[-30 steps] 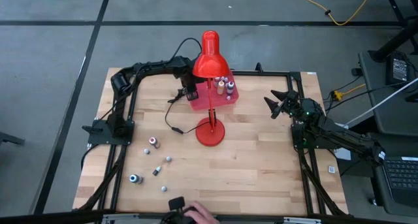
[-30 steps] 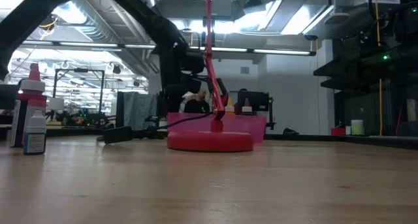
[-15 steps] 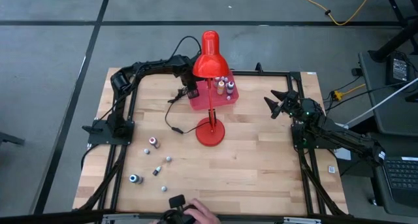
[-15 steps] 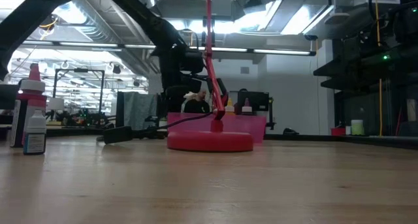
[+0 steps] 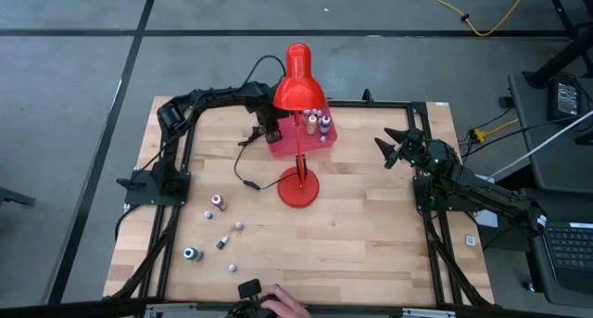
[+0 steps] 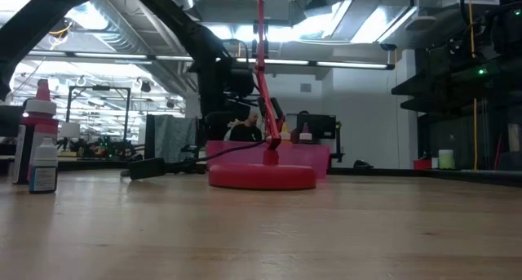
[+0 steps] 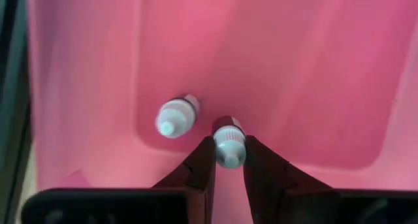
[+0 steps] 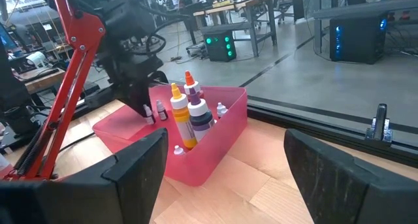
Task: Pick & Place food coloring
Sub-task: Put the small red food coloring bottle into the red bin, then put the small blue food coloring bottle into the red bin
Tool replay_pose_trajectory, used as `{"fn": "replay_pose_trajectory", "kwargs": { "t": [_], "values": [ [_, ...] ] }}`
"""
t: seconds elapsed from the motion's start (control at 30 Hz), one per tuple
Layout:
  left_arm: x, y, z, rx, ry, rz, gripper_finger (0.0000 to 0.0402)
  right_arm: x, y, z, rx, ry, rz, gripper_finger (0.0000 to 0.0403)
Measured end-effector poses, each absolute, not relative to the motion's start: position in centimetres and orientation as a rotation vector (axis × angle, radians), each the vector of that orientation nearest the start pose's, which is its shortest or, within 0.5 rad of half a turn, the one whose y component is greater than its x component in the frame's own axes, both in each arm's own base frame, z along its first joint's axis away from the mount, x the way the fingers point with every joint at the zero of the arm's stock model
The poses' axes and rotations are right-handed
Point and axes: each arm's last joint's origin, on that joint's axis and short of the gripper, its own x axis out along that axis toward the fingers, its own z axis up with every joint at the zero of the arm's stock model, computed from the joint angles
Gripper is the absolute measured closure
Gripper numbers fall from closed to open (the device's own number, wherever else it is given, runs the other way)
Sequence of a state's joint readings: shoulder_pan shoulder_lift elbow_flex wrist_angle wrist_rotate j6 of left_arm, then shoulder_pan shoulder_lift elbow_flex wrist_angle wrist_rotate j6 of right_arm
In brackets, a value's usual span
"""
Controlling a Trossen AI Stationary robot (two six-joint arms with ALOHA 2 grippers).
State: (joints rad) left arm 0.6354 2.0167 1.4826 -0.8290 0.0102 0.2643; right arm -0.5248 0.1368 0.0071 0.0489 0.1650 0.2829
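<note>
A: While the left hand (image 7: 228, 164) hangs inside the pink tray (image 7: 313, 74), what is it pinching?

B: One small food coloring bottle (image 7: 229, 145) with a pale cap. The two dark fingers (image 7: 199, 168) are pressed in against its sides, nearly together, with the cap showing between the tips. A second small bottle (image 7: 176, 116) lies just beside it on the tray floor, not touching the fingers.

A: And where does that put it on the worktop (image 5: 371, 225)?

B: In the high view the left hand (image 5: 270, 130) is at the tray's left part, at the far side of the worktop, close behind the red desk lamp (image 5: 298, 133). Taller bottles (image 5: 318, 121) stand upright in the tray's right part.

A: Is all the food coloring in the tray?

B: No. Several tiny bottles are scattered on the near left of the worktop, well apart from the tray: one with a reddish body (image 5: 218, 201), one bluish (image 5: 191, 254), and a few more (image 5: 227, 239) between them.

A: What about the right hand?

B: The right hand (image 5: 394, 144) waits over the worktop's right edge, fingers (image 8: 137, 162) spread wide and holding nothing. Its own view looks across at the tray (image 8: 209, 152), where orange and purple bottles (image 8: 189, 116) stand.

A: Anything else?

B: A person's hand (image 5: 283, 307) shows at the near edge.
</note>
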Motion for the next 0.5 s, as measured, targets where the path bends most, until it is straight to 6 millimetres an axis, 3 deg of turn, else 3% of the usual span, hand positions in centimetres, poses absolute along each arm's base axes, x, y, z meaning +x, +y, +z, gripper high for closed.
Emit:
{"fn": "replay_pose_trajectory", "kwargs": {
  "t": [0.27, 0.5],
  "values": [
    [32.0, 23.2, 17.4, -0.217, 1.354, 0.331, 0.0276, 8.9, -5.7, 16.0, 0.286, -0.017, -0.697, 0.0097],
    [32.6, 23.5, 18.6, -0.189, 1.347, 0.401, 0.0233, 8.9, -5.7, 16.0, 0.286, -0.017, -0.697, 0.0097]
  ]
}}
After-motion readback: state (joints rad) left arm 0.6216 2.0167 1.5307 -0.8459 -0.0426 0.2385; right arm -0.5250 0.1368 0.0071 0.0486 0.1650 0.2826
